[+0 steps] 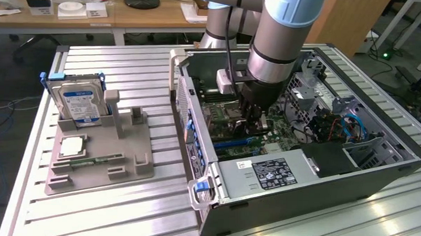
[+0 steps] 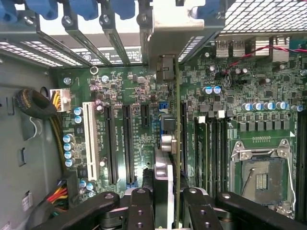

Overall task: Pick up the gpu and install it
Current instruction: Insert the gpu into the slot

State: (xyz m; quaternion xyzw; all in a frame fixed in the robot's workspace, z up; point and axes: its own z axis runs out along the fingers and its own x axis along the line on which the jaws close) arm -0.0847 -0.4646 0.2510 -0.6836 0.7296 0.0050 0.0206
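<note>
Wrist view looks straight down past the black jaws (image 2: 170, 211) onto the green motherboard (image 2: 240, 110), and between them stands the gpu (image 2: 175, 143), seen edge-on as a thin card running away from the camera, its pale metal end bracket (image 2: 165, 40) up against the row of rear slot openings of the case. The jaws are clenched on the gpu, one finger (image 2: 139, 208) on each side of its near end. The card stands upright over the motherboard, among the long black expansion slots (image 2: 127, 143), with a white slot (image 2: 88, 139) further off to one side and the empty processor socket (image 2: 261, 167) on the other. From the exterior view, the arm (image 1: 283, 42) reaches down into the open computer case (image 1: 376, 171) lying on the slatted metal bench (image 1: 109, 209), the gripper (image 1: 256, 117) low over the board. On the exterior view's left, a grey holder tray (image 1: 100, 164) carries a hard drive with a blue label (image 1: 79, 103) standing upright and a narrow green memory stick (image 1: 90, 161) lying flat.
</note>
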